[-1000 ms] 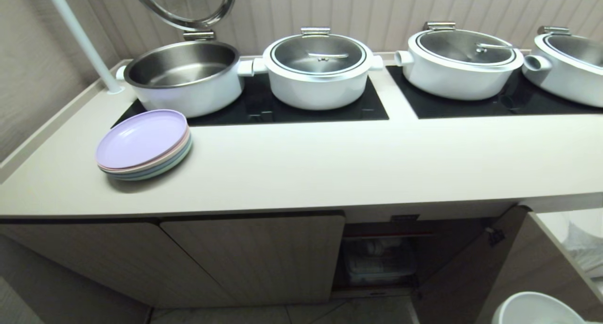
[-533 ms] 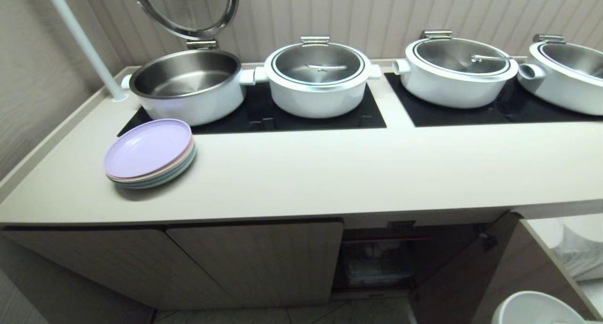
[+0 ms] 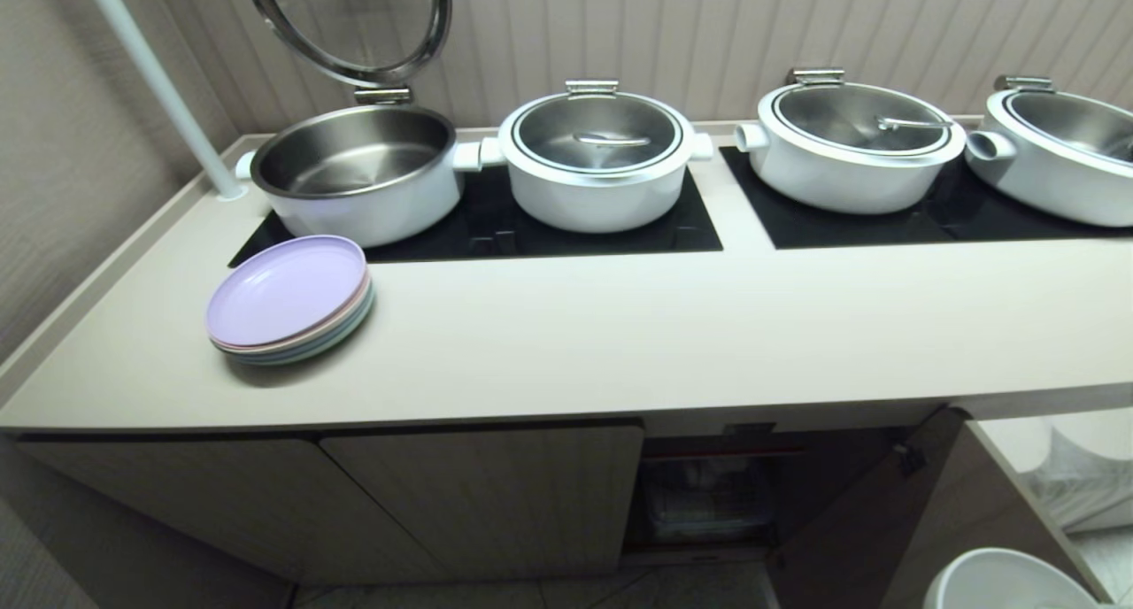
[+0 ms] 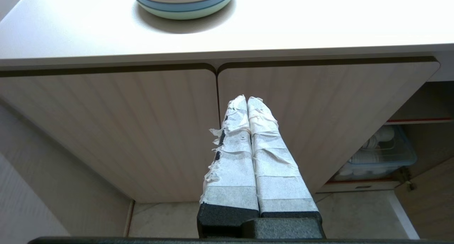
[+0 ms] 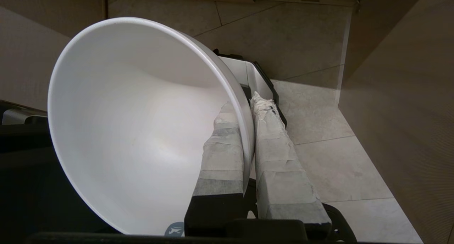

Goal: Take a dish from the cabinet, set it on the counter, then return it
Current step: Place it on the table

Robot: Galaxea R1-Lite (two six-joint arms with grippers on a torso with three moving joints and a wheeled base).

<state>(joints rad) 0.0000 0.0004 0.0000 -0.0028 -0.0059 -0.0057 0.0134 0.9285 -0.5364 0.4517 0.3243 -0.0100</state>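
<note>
Where the fluted wall ends, the long beige bench (image 3: 620, 326) runs the full width of the head view, two black glass panels (image 3: 549, 224) set into its rear half. Beneath the bench: the cabinet (image 3: 482, 494), wood-grain doors closed toward the bench's left end, one door (image 3: 894, 520) swung open toward its right end. Inside the open bay, below a red-edged shelf, a clear bin (image 4: 379, 155) of white crockery, contents too dim to sort.

On the glass panels, four white pots. Leftmost pot (image 3: 358, 171) stands with lid (image 3: 354, 20) hinged up, steel inside bare. Second pot (image 3: 597, 158), third pot (image 3: 854, 144) and fourth pot (image 3: 1058, 153) are lidded. White pole (image 3: 159, 87) rises from the bench's rear left corner. Stack of pastel plates (image 3: 290, 297), lilac on top, sits on the bench just in front of the leftmost pot.

Dish (image 5: 142, 123): white bowl, off the bench, low in front of the open door above the tiled floor (image 5: 319, 155); its rim shows at the head view's lower right corner. Right gripper (image 5: 250, 111) holds it, fingers (image 5: 227, 144) pinching the rim, one inside, one outside.

Left gripper (image 4: 247, 100) hangs before the closed doors below the bench edge, taped fingers pressed together, holding nothing.
</note>
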